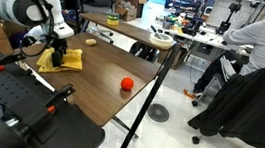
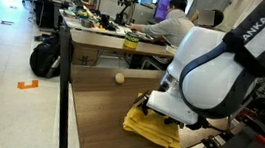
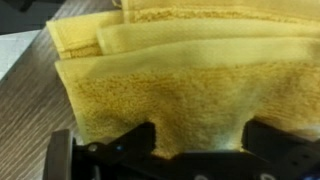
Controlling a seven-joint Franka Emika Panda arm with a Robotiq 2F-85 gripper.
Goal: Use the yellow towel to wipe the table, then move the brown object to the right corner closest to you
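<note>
Gripper (image 3: 200,138) on yellow towel (image 3: 180,80) — spread, not pinching; arm (image 2: 229,70) reads "ANKA EM".

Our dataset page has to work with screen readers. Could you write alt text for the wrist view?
A folded yellow towel fills the view, lying on a wood-grain table. The dark gripper reaches in from the bottom edge, a fold of towel between its fingers; they are open, not clamping it.

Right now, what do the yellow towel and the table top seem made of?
The yellow towel looks like soft terry cloth, matte, with a looped nubby pile and stitched hems. The table top is a dark wood-grain surface with slight sheen, likely laminate or veneer; I cannot tell which.
</note>
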